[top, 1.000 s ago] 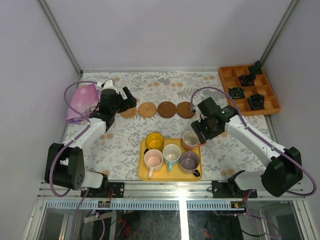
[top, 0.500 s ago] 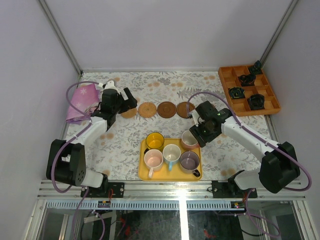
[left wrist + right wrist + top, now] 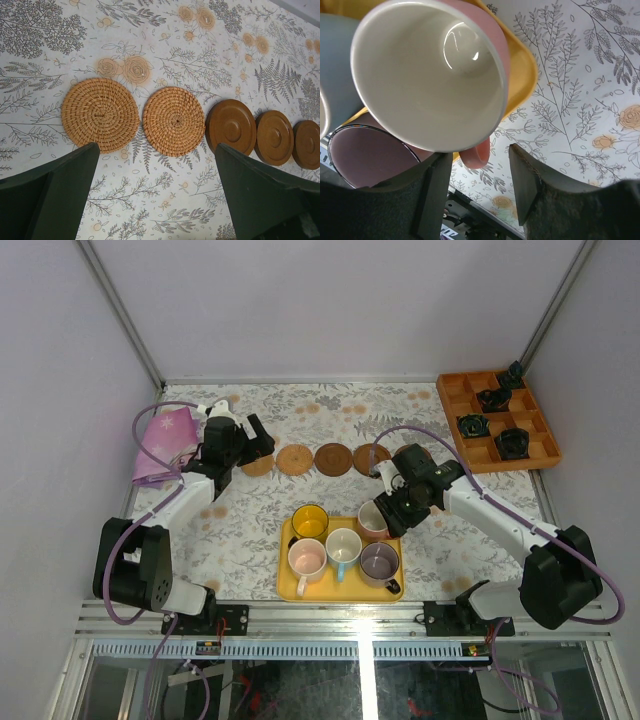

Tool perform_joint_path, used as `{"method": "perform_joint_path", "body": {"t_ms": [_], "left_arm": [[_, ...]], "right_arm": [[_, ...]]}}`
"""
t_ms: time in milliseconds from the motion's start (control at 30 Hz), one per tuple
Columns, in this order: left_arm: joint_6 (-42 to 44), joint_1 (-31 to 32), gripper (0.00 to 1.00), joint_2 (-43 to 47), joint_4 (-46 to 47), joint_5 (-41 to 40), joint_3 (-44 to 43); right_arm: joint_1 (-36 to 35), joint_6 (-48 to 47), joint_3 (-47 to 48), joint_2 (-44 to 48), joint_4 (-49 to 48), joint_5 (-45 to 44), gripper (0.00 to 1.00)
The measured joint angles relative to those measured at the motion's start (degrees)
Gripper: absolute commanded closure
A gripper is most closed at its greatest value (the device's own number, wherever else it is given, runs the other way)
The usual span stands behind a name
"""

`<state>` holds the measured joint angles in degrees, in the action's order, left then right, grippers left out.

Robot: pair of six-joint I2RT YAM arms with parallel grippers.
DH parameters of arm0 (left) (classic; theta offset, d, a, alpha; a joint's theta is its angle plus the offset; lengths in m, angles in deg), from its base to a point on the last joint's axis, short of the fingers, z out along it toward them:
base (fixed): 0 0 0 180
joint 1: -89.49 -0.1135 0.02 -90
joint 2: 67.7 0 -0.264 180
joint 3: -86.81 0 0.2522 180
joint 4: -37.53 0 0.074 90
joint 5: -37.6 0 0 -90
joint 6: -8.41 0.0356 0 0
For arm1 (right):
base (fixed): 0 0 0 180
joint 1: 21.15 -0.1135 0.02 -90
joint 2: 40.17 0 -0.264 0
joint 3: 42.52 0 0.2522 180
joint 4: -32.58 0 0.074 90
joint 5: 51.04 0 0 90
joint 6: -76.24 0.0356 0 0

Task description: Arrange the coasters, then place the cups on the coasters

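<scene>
Overhead, a pink pouch [image 3: 163,440] is lying at the far left edge of the flower-printed table [image 3: 250,530], just beside the left arm. The left gripper [image 3: 156,150] is hanging above the table with its fingers spread wide and nothing between them, its camera looking down on the coasters [image 3: 332,459].

All five coasters are lying flat in one line across the middle of the table. Two woven tan coasters [image 3: 100,121] [image 3: 173,121] are sitting on the left, almost touching. Three smooth dark brown coasters [image 3: 230,126] [image 3: 274,137] [image 3: 306,144] are running on to the right, set close together.

Nearer the arms, a flat yellow tray [image 3: 285,585] is carrying all five cups upright:
- The yellow cup [image 3: 310,521] is standing at its far left.
- The pale pink cup [image 3: 306,558] is standing at its near left.
- The white-and-light-blue cup [image 3: 343,545] is standing in the middle.
- The purple-grey cup [image 3: 379,560] is standing at its near right.
- The salmon pink cup [image 3: 373,520] is standing at its far right corner, its glossy white inside catching a light.

The right gripper [image 3: 385,508] is reaching down at that salmon pink cup. Its fingers are standing partly apart on either side of the handle [image 3: 476,152] without pinching it.

At the far right, an orange divided tray [image 3: 455,390] is holding small black objects [image 3: 492,398], sitting singly in its compartments.
</scene>
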<state>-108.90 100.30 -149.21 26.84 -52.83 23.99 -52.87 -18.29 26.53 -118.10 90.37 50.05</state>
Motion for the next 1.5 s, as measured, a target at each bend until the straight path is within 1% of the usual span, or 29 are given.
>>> {"method": "perform_joint_path", "body": {"t_ms": [200,300,633,1000,1100,1167,1200,1300,1367,1400,1500], "left_arm": [[0.0,0.0,0.00,-0.1,0.0,0.0,0.0],[0.0,0.0,0.00,-0.1,0.0,0.0,0.0],[0.0,0.0,0.00,-0.1,0.0,0.0,0.0],[-0.5,0.0,0.00,-0.1,0.0,0.0,0.0],[-0.5,0.0,0.00,-0.1,0.0,0.0,0.0],[-0.5,0.0,0.00,-0.1,0.0,0.0,0.0],[-0.5,0.0,0.00,-0.1,0.0,0.0,0.0],[-0.5,0.0,0.00,-0.1,0.0,0.0,0.0],[-0.5,0.0,0.00,-0.1,0.0,0.0,0.0],[-0.5,0.0,0.00,-0.1,0.0,0.0,0.0],[-0.6,0.0,0.00,-0.3,-0.1,0.0,0.0]], "right_arm": [[0.0,0.6,-0.1,0.1,-1.0,2.9,0.45],[0.0,1.1,-0.7,0.1,-1.7,3.5,0.47],[0.0,2.6,-1.4,-0.3,-2.8,4.9,0.61],[-0.1,3.5,-1.6,-1.5,-4.3,6.2,0.61],[-0.2,3.7,-1.6,-2.1,-4.6,6.2,0.62],[-0.2,3.7,-1.6,-2.4,-4.9,6.3,0.67],[-0.3,3.7,-1.6,-2.5,-5.0,6.4,0.71],[-0.4,3.6,-1.6,-2.5,-5.6,6.5,0.89],[-0.6,3.7,-1.6,-2.4,-5.8,6.4,0.97],[-0.7,3.8,-1.6,-2.4,-5.9,6.4,0.99],[-0.8,3.9,-1.6,-2.4,-5.9,6.0,1.00]]}}
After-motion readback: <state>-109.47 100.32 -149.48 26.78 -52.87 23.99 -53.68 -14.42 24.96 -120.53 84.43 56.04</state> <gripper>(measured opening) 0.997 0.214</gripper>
